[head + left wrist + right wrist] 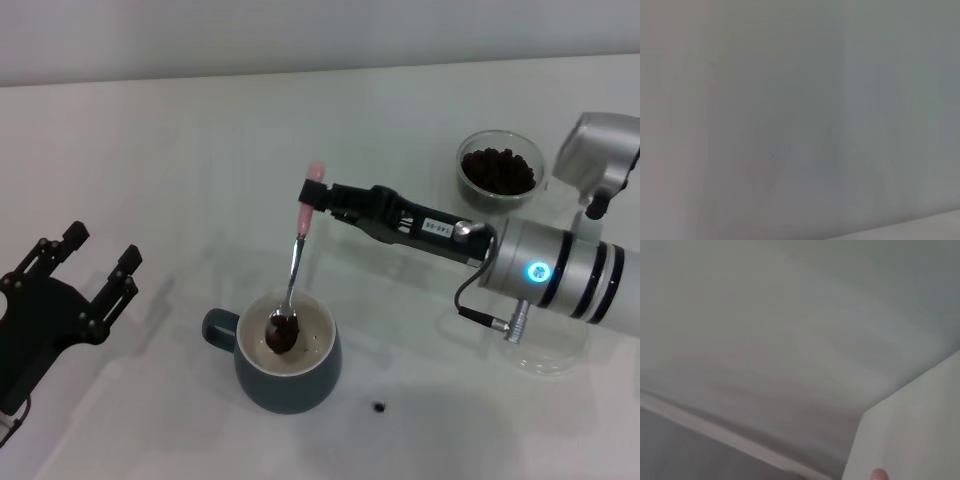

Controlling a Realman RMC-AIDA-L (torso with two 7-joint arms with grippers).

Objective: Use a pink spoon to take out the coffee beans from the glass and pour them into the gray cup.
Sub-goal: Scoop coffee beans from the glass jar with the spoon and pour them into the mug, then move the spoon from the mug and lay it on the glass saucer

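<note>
Clamped by the right gripper [312, 203] at its pink end, the pink spoon [293, 268] hangs near-vertical — bowl with coffee beans [281, 332] directly over the gray cup [286, 365]. Tipping left only. Left gripper [100, 268] spread, parked well apart.

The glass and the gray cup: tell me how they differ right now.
The glass is clear and smaller; the gray cup is opaque blue-gray with a cream inside, and larger. The glass sits far right, untouched; the gray cup sits near centre with the pink spoon, held by the right pincer, over it. Both stand upright on the table.
</note>
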